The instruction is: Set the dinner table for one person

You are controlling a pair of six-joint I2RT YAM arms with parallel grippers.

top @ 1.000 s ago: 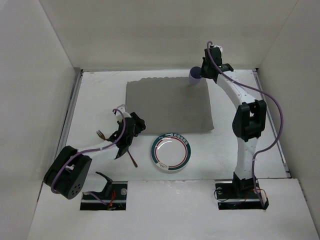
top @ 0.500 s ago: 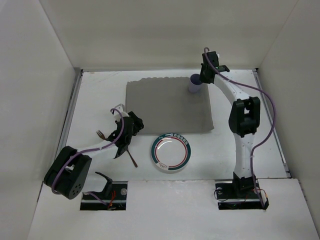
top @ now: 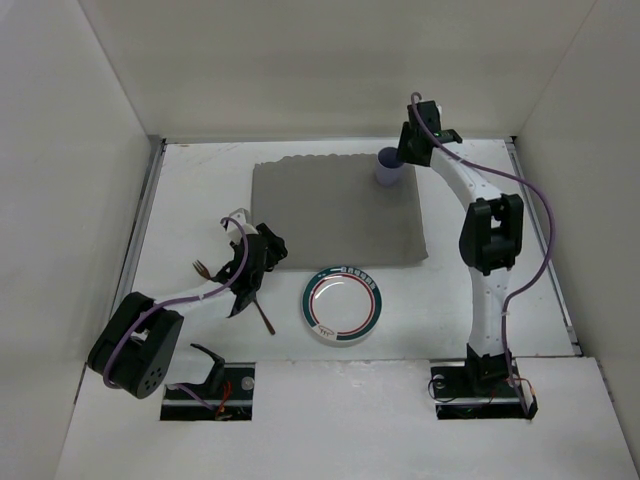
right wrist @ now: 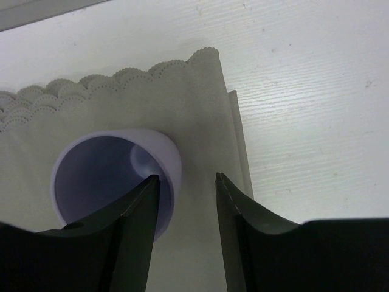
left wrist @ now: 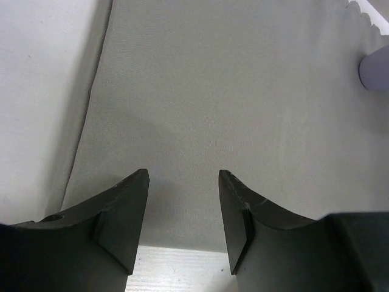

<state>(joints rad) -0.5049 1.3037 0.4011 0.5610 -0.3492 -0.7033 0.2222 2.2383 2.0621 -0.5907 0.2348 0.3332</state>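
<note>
**Surface.** The dinner table (top: 200, 190) is a flat, plain white rectangular top with a faint linear grain. It lies beneath the placemat (top: 335, 215) and extends past it on every side.

**Landmark.** The placemat is a grey rectangle of fine-woven matt cloth. It lies flat, and its far edge is cut in small scallops.

**Cup.** A pale lilac cup (right wrist: 109, 170), smooth-walled and round-mouthed, stands upright on the placemat's far right corner, just inside the scalloped edge.

**Plate.** A round, glossy white plate (top: 342, 305) with a red and green ringed border sits on bare tabletop just off the placemat's near edge, around its middle. It does not touch the cloth.

**Cutlery.** A slim brown utensil (top: 264, 315) lies near the placemat's near left corner, to the left of the plate; its kind cannot be told. Brown fork tines (top: 201, 268) show further left of that corner.

**Left gripper** (left wrist: 183, 176). The dark, matt, wedge-shaped fingers stand wide apart with nothing between them. They are poised at the placemat's near left corner and point across the cloth.

**Right gripper** (right wrist: 187, 179). It is over the placemat's far right corner. The jaws are apart, one finger over the cup's rim and the other outside its wall, and cloth shows in the gap between them.
</note>
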